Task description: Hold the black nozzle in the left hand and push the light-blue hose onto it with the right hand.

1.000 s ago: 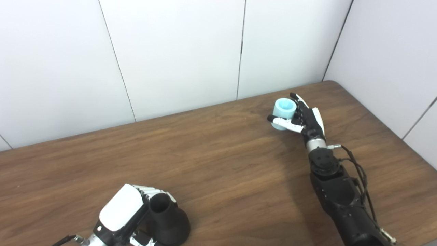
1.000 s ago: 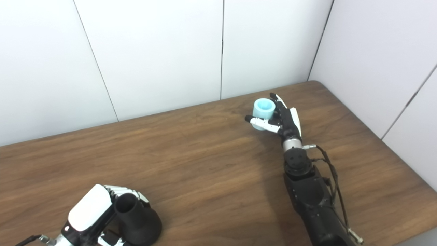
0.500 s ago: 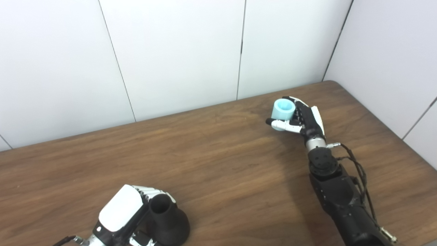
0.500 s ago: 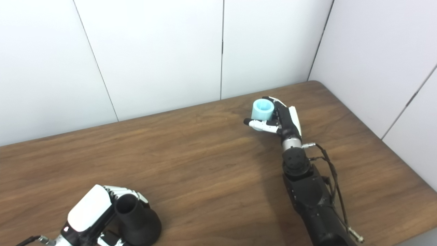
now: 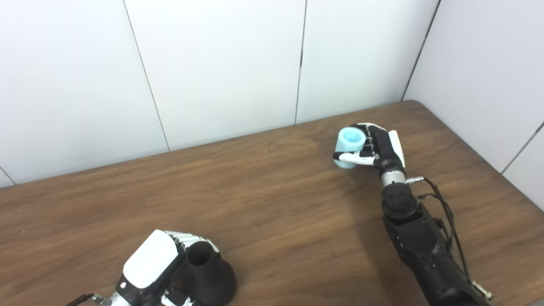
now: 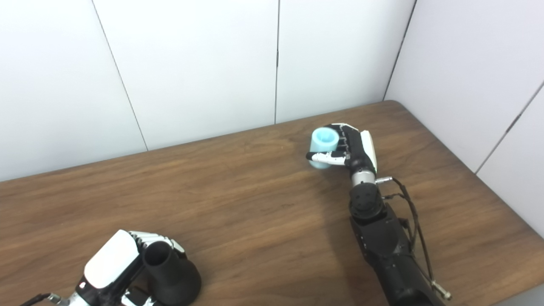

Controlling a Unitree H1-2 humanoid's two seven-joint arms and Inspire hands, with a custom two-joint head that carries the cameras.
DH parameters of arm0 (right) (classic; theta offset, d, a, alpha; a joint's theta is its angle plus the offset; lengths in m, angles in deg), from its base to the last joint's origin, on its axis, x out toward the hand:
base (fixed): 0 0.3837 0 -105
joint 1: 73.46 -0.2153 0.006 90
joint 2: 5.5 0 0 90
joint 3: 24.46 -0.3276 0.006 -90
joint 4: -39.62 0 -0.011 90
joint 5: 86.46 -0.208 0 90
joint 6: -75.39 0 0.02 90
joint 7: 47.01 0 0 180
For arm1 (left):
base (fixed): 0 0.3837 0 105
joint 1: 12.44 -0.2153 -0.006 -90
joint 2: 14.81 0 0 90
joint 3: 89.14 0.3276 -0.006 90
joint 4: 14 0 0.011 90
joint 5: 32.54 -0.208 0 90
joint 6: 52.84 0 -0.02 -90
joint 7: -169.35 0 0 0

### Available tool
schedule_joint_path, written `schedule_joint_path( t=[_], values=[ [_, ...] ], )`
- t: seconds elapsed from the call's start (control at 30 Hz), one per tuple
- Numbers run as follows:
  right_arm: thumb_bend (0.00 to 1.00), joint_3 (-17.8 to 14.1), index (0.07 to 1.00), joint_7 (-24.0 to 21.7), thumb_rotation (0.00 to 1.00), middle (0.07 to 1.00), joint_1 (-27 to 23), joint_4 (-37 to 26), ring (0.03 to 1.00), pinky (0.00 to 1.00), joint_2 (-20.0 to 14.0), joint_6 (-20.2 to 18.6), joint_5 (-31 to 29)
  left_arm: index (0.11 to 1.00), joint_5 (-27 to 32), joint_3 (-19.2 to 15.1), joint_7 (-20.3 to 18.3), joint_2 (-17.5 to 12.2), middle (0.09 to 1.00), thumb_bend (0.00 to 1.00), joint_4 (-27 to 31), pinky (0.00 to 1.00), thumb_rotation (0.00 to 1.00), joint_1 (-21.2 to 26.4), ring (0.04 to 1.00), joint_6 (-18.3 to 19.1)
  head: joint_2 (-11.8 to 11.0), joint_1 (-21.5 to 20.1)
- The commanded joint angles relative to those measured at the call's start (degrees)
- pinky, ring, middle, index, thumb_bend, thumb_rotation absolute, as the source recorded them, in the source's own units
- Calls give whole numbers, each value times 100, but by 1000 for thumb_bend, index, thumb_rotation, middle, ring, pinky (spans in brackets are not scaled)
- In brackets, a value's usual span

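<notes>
R hand (image 5: 380, 146) fingers wrap light-blue hose (image 5: 349, 146), axis near upright, opening up; L hand (image 5: 153, 265) fingers grip upright black nozzle (image 5: 208, 274).

I see a brown wood-grain desk (image 5: 272, 204) filling the lower half of both views, grain running mostly left to right. Its far right corner (image 5: 410, 102) is rounded and sits close to where two walls meet. Behind the desk I see a white panelled back wall (image 5: 221, 63), split by thin dark vertical seams (image 5: 300, 59). A second white wall (image 6: 476, 72) runs along the desk's right edge, also with a dark seam. Soft shadows lie on the desk surface.
</notes>
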Motion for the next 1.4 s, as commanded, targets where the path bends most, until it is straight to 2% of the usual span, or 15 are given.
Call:
schedule_joint_path(
  t=[0.0, 0.1, 0.13, 0.2, 0.27, 0.3, 0.33, 0.4, 0.6, 0.77, 0.87, 0.93, 1.0, 1.27, 1.37],
  values=[
    [748, 64, 618, -77, 8, 645, -116, -43, 534, 414, -91, 51, 47, 479, 5, 92, -129, -110, 491, 523, -99, 336, 0, -195, 425, 37, 6, -6],
    [723, 79, 608, -73, 1, 641, -96, -75, 580, 457, -97, 60, 65, 483, -13, 55, -173, -102, 487, 523, -84, 326, 0, -208, 419, 36, 4, -8],
    [709, 69, 606, -72, 0, 638, -93, -84, 554, 434, -90, 56, 48, 481, -18, 47, -182, -100, 489, 523, -82, 334, 0, -211, 428, 36, 4, -8],
    [554, 80, 517, -74, 97, 625, -86, -77, 523, 400, -98, 97, 55, 480, -20, 50, -185, -100, 490, 523, -87, 347, 0, -209, 436, 36, 6, -5],
    [522, 100, 499, -64, 117, 594, -87, -58, 497, 369, -114, 107, 92, 481, -23, 78, -144, -108, 489, 523, -95, 344, 0, -199, 432, 37, 8, -6],
    [523, 113, 503, -57, 47, 517, -88, -49, 469, 336, -123, 106, 114, 482, -29, 81, -142, -110, 488, 523, -95, 341, 0, -196, 429, 36, 8, -6],
    [522, 124, 510, -47, 24, 480, -88, -48, 429, 301, -126, 97, 136, 481, -37, 80, -140, -110, 489, 523, -96, 343, 0, -196, 430, 36, 8, -6],
    [522, 142, 513, -35, 4, 453, -86, -52, 399, 268, -134, 92, 166, 480, -34, 72, -140, -108, 490, 523, -99, 343, 0, -202, 431, 35, 8, -6],
    [524, 141, 496, -19, 0, 482, -77, -128, 434, 304, -116, 27, 204, 500, -27, 96, -90, -107, 470, 522, -121, 305, 0, -191, 393, 37, 14, -4],
    [522, 147, 512, -6, 0, 443, -76, -149, 405, 284, -115, 23, 235, 490, -50, 104, -119, -108, 481, 523, -128, 327, 0, -181, 416, 37, 19, 0],
    [524, 151, 498, -22, 0, 473, -93, -89, 463, 332, -137, 55, 238, 485, -47, 95, -143, -103, 486, 523, -128, 333, 0, -178, 425, 35, 20, 10],
    [522, 155, 514, -8, 0, 437, -103, -64, 386, 272, -146, 46, 260, 485, -70, 101, -127, -101, 486, 523, -127, 332, 0, -172, 423, 36, 18, 27],
    [524, 168, 509, -7, 0, 448, -109, -31, 428, 302, -164, 98, 279, 488, -69, 103, -106, -93, 482, 523, -133, 326, 0, -172, 414, 36, 20, 38],
    [525, 173, 498, -32, 0, 472, -41, -294, 455, 330, -130, -37, 350, 484, -116, 74, -131, -71, 487, 523, -152, 336, 0, -185, 427, 36, 22, 54],
    [525, 218, 503, -54, 0, 464, -6, -393, 436, 314, -152, -71, 426, 495, -116, 93, -90, -64, 475, 523, -187, 318, 0, -177, 408, 36, 22, 54]
  ],
)
